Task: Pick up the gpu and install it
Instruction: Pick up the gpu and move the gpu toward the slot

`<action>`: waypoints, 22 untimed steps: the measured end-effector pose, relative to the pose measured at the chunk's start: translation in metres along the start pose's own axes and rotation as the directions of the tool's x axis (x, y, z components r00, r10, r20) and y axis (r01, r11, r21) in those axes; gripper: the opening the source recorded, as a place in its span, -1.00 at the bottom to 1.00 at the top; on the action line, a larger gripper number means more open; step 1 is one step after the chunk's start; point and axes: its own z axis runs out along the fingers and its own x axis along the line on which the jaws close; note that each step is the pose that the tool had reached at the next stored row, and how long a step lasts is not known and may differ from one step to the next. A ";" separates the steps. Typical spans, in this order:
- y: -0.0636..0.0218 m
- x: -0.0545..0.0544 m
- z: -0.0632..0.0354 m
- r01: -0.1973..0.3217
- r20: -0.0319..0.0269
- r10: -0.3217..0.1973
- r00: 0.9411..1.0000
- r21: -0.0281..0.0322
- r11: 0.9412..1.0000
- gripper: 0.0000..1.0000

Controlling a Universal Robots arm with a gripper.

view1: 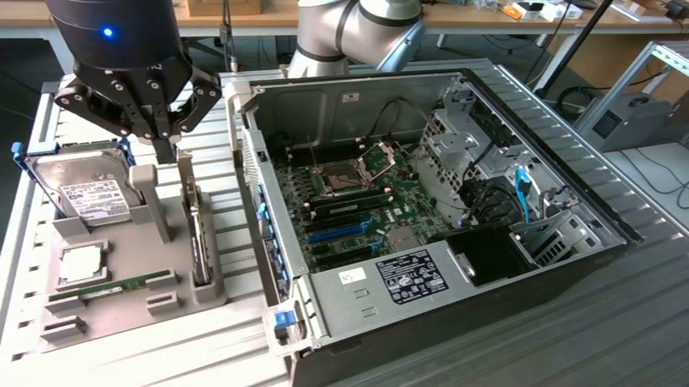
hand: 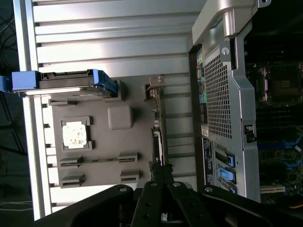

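on the tray (view1: 119, 278) the gpu (view1: 198, 242) is standing edgewise along the edge nearest the case (view1: 356, 89), its length level, its far end below the shut gripper (view1: 164, 153).

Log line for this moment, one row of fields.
gripper shut | above gpu end | gpu on edge in holder | computer case open

The gpu (view1: 197, 242) stands in the holder (view1: 124, 266), beside the computer case (view1: 323, 85).

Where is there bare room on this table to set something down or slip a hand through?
Bare ribbed table on the holder's camera side, and beside the case toward the exterior view's right. Crowded: the strip between holder and case, by the gpu and claw.
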 end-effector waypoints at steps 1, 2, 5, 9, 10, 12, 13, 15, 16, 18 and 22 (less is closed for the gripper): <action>0.0000 0.000 0.0000 0.000 0.000 0.000 1.000 0.000 1.000 -0.79; 0.0000 0.000 0.0000 0.000 0.000 0.000 1.000 0.000 1.000 -0.79; 0.0000 0.000 0.0000 0.000 0.000 0.000 1.000 0.000 1.000 -0.79; 0.0000 0.000 0.0000 0.000 0.000 0.000 1.000 0.000 1.000 -0.79; 0.0000 0.000 0.0000 0.000 0.000 0.000 1.000 0.000 1.000 -0.79; 0.0000 0.000 0.0000 0.000 0.000 0.000 1.000 0.000 1.000 -0.77; 0.0000 0.000 0.0000 0.000 0.000 0.000 1.000 0.000 1.000 -0.66; 0.0000 0.000 0.0000 0.000 0.000 0.000 1.000 0.000 1.000 -0.54; 0.0000 0.000 0.0000 0.000 0.000 0.000 1.000 0.000 1.000 -0.41; 0.0000 0.000 0.0000 0.000 0.000 0.000 1.000 0.000 1.000 -0.17; 0.0000 0.000 0.0005 0.000 0.000 0.000 1.000 0.000 1.000 -0.04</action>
